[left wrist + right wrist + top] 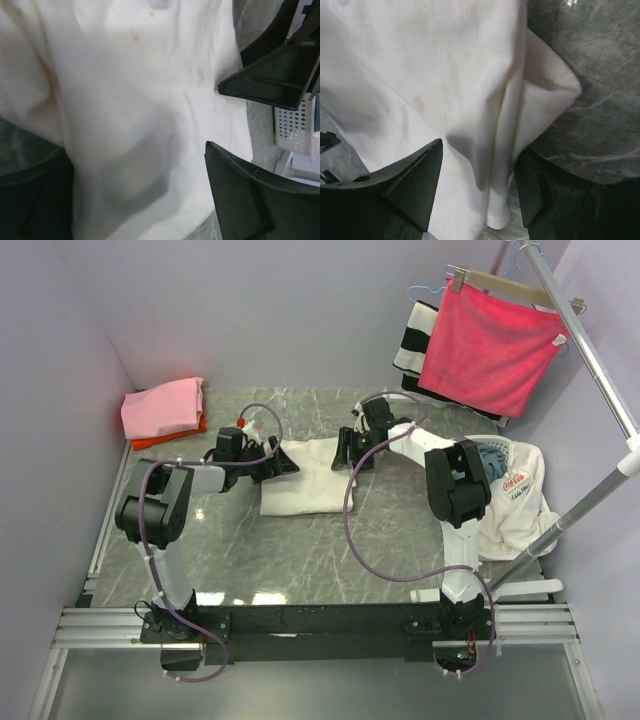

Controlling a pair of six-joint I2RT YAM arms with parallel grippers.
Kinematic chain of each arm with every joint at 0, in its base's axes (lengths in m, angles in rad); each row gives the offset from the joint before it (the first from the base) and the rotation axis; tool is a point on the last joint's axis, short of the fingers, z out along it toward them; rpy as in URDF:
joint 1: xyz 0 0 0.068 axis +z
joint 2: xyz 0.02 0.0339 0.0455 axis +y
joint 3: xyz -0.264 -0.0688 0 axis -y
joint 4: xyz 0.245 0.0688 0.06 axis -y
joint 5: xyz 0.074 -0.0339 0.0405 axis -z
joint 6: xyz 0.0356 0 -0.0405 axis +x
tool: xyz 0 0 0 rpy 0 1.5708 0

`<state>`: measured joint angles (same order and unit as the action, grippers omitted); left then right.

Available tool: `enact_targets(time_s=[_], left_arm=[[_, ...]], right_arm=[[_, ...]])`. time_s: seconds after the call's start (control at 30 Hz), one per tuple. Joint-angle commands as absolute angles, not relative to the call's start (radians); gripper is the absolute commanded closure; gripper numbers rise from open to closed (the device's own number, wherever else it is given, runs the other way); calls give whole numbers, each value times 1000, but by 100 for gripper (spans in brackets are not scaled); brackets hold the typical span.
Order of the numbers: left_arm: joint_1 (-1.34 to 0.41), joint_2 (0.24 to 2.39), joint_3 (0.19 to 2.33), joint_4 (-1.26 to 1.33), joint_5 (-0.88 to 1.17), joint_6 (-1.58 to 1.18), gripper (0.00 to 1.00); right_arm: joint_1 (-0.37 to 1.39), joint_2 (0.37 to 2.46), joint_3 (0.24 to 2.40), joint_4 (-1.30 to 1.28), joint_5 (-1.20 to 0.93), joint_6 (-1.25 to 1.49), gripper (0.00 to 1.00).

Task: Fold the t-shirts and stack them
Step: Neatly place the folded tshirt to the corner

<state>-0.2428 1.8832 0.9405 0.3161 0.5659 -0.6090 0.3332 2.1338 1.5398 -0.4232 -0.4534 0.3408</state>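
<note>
**Both grippers spread over the cream tee at mid-table**

From above, we see the cream tee (300, 490) lying partly folded at mid-table. The left gripper (281, 462) is at its left edge and the right gripper (352, 450) at its top right. Bare table (300, 560) lies open between the tee and the arm bases. The pink tee (162, 407) sits folded on the red tee (172, 438) in the far left corner. A white heap (515, 502) at the right edge bears red script that looks like "Coca-Cola".

At the left wrist, our fingers (250, 200) stand apart, released, with cloth between them. The tee's edge runs down the right side.

At the right wrist, the jaws are spread too, straddling a folded edge and gripping nothing.
</note>
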Motion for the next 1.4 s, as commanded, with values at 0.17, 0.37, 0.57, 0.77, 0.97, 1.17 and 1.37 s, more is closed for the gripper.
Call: enact_targets(time_s=[0.17,0.37,0.57,0.77,0.97,1.17,1.37], left_arm=[[-287,2063,1090,301,672,-689,94],[-275,2074,1301,109,615,-583,99],[-177,1999,1508,-100,526,-462,99],[-48,2064,1833,-339,433,-302,99],[121,2297,2391,-561,463,-212,99],[291,2287,2335,-494,468,-242,99],[365,2273,2137,-428,388,-226,76]], right_arm=[[344,2184,1583,-436,-532,324,35],[342,2135,1552,-428,-460,322,34],[342,2056,1505,-423,-380,319,33],[342,2040,1494,-411,-403,331,33],[342,2072,1509,-413,-428,333,33],[345,2111,1540,-430,-442,327,32],[354,2140,1554,-439,-449,321,32]])
